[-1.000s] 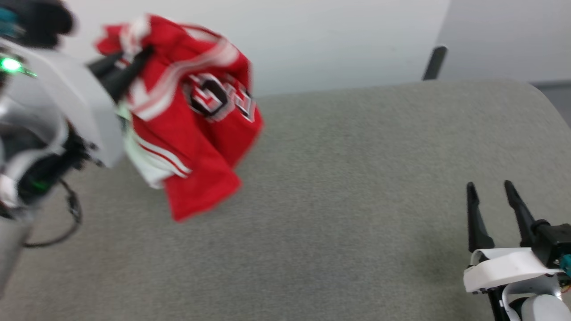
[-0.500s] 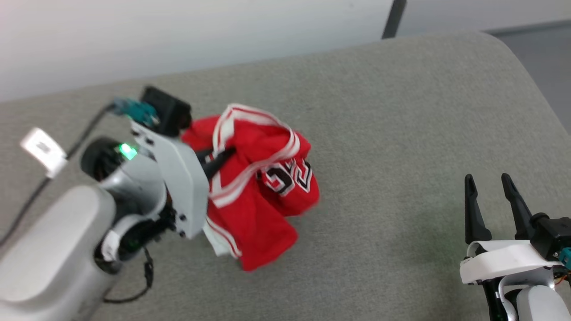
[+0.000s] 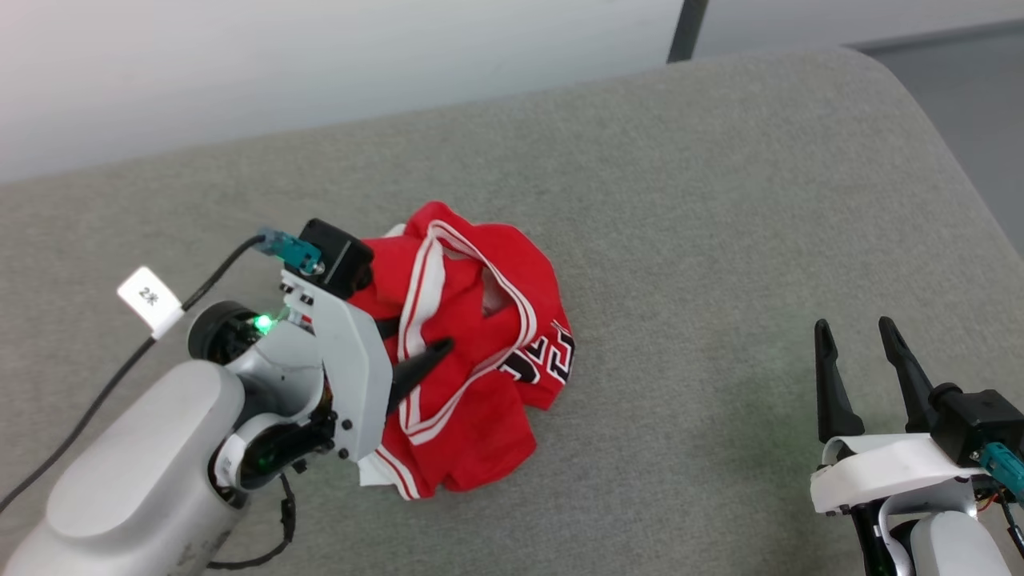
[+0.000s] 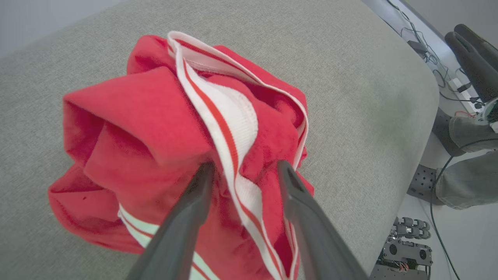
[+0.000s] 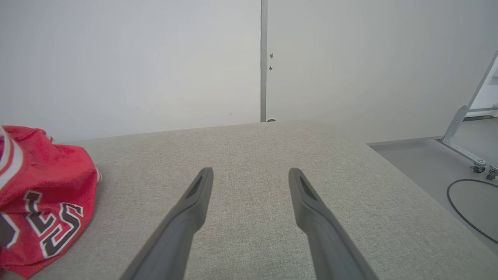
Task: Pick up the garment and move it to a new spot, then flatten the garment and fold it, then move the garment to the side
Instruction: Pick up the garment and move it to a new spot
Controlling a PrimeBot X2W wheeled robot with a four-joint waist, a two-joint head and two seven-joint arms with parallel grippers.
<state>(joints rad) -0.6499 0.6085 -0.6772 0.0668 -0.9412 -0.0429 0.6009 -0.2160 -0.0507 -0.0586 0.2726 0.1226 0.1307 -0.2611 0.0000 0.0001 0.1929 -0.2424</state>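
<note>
The garment is lying bunched left of centre in the head view, the left gripper sitting open-fingered astride its trim; flattening is probably coming next, needing the idle, spread right gripper too

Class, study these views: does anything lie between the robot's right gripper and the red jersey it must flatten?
Nothing visible does. Bare grey padded surface runs from the right gripper across to the garment, which lies crumpled on it. The left gripper is at the garment's far side, its fingers pushed among the folds.
</note>
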